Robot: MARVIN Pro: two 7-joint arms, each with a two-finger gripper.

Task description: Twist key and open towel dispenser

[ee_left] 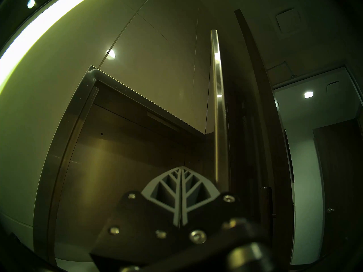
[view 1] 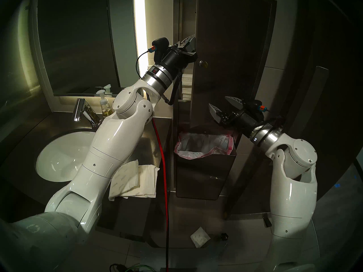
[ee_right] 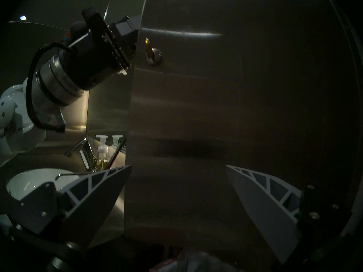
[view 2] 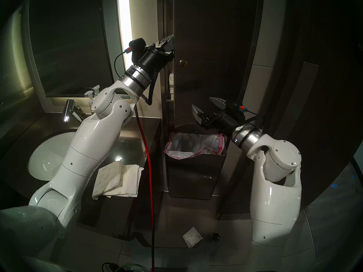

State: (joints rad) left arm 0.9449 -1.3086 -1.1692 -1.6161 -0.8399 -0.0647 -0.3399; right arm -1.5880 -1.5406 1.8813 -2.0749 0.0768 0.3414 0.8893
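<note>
The towel dispenser (view 1: 231, 49) is a tall steel wall cabinet, and its door (ee_right: 216, 108) stands swung partly out. A tiny amber-headed key (view 1: 203, 64) sits in the round lock near the door's free edge, also seen in the right wrist view as the key (ee_right: 147, 45). My left gripper (view 1: 189, 40) is shut with nothing between its fingers. It reaches into the gap behind the door's free edge (ee_left: 219, 108), above the key, with its fingertips (ee_left: 177, 170) pressed together. My right gripper (view 1: 219, 102) hangs open lower down in front of the door, holding nothing.
A stack of paper towels (view 1: 186, 87) shows inside the cabinet. Below hangs a steel waste bin (view 1: 204, 179) with a pink-edged bag. To the left are the sink (view 1: 59, 157), faucet (view 1: 80, 108), soap bottle (view 1: 103, 104), towel packs (view 1: 133, 179) and a red hose (view 1: 163, 167).
</note>
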